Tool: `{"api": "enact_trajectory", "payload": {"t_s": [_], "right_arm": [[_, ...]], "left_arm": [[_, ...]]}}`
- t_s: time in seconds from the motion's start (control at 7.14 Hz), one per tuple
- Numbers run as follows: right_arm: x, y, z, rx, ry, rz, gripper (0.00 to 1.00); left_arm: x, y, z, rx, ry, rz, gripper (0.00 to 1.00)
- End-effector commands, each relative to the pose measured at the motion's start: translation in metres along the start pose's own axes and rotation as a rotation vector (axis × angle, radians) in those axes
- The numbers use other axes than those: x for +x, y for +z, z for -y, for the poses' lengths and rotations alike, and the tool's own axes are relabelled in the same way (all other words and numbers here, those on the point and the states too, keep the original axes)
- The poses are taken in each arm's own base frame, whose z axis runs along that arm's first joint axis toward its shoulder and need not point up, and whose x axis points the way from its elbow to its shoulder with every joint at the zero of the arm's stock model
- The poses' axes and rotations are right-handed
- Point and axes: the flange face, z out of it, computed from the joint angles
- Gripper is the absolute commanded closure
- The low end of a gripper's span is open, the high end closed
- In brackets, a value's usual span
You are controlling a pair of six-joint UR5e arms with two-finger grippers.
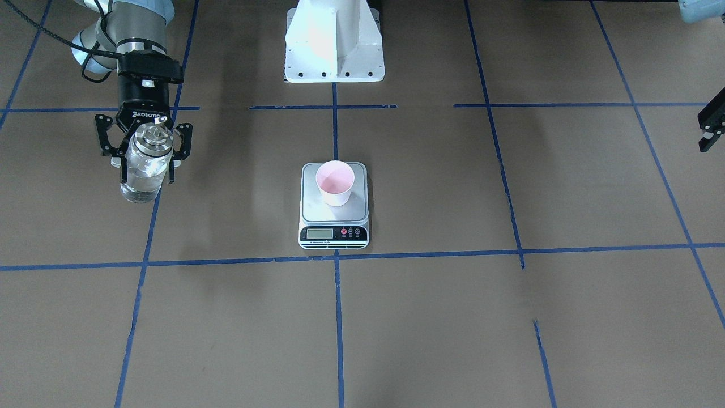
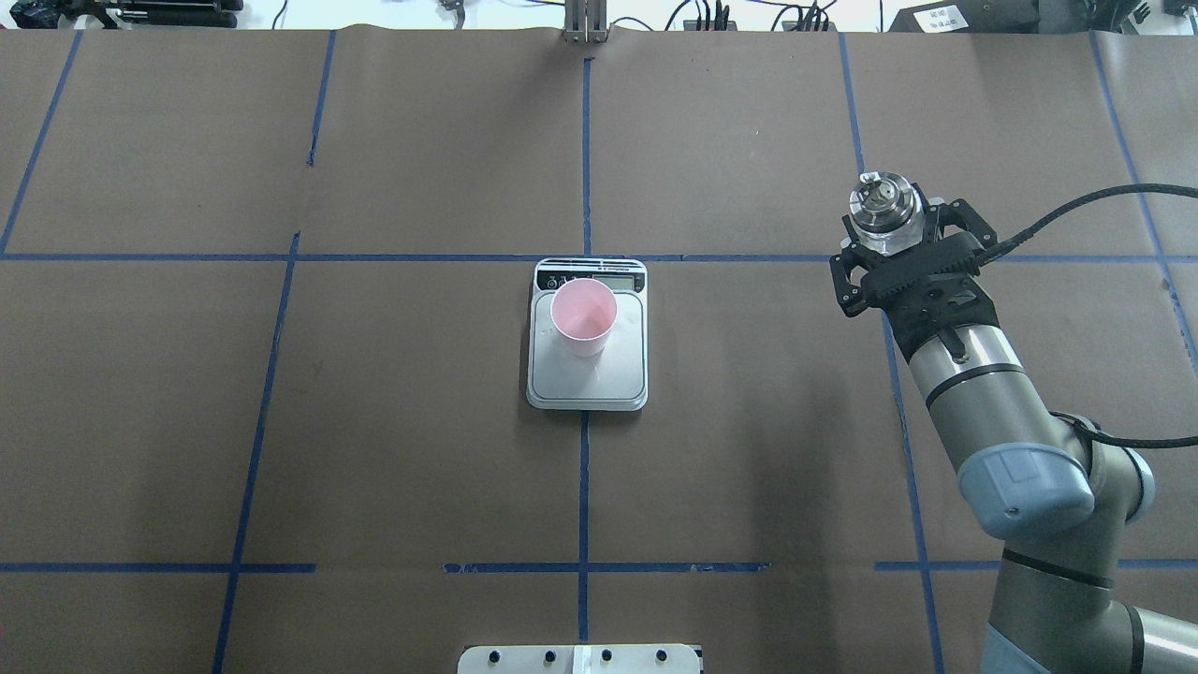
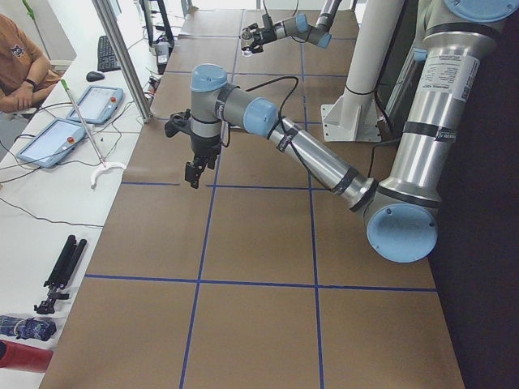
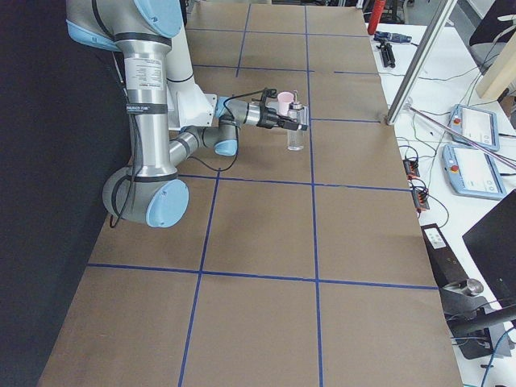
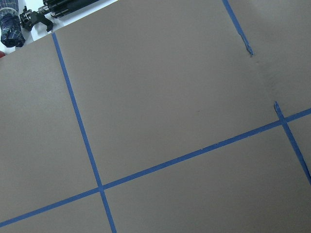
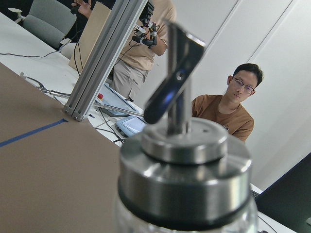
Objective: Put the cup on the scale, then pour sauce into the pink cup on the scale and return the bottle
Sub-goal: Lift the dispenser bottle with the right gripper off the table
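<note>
Right arm: it comes in from the robot's right and reaches forward, its wrist roughly level over the table (image 1: 453, 317).
Right gripper (image 1: 146, 170): its 2 fingers press against opposite sides of the bottle (image 1: 144, 164), gripping it just under the metal collar.
Bottle: it is upright with the spout on top, well apart from the scale (image 1: 317, 211), out on the robot's right. The side view shows its base held well clear of the table.
Left arm: it stretches out over the robot's left end of the table, the wrist bent down.
Left gripper (image 3: 192, 177): it points down above the brown paper and has nothing in it. It is cut off at the edge of the front view and small in the side view, but its fingers are wide open.
Hidden: the right wrist camera is filled by the blurred collar and spout, and the fingers do not show there. The scale's display is too small to read.
Cup (image 1: 335, 182): it stands upright on the scale's steel plate, behind the black display strip, with the mouth open. I cannot tell if there is liquid inside.
Bottle contents: clear liquid shows through the glass, but the level is hard to make out.
Background: 2 people show past the table's far edge in the right wrist view.
</note>
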Motion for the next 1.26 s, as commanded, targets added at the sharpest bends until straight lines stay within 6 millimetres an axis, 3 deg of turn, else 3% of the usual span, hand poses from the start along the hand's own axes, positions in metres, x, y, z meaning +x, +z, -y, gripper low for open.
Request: {"api": "enact_trajectory", "payload": {"t_s": [0.0, 0.56, 0.84, 0.98, 1.12], "right_arm": [[-0.007, 0.0, 0.015, -0.006, -0.107, -0.063, 1.0], [-0.024, 0.0, 0.034, 0.003, -0.098, -0.059, 1.0], [-0.036, 0.014, 0.014, -0.015, -0.223, -0.136, 1.0], [-0.056, 0.012, 0.029, 0.006, -0.312, -0.191, 1.0], [-0.063, 0.009, 0.033, 0.01, -0.319, -0.188, 1.0]], "left_arm": [[-0.001, 0.002, -0.001, -0.003, 0.0, 0.002, 0.0], [-0.002, 0.003, -0.003, -0.011, -0.006, 0.0, 0.0], [-0.002, 0.0, -0.002, -0.004, -0.004, 0.001, 0.0], [0.0, 0.001, -0.002, -0.006, -0.002, -0.001, 0.0], [-0.001, 0.002, -0.002, -0.008, -0.004, -0.001, 0.0]]}}
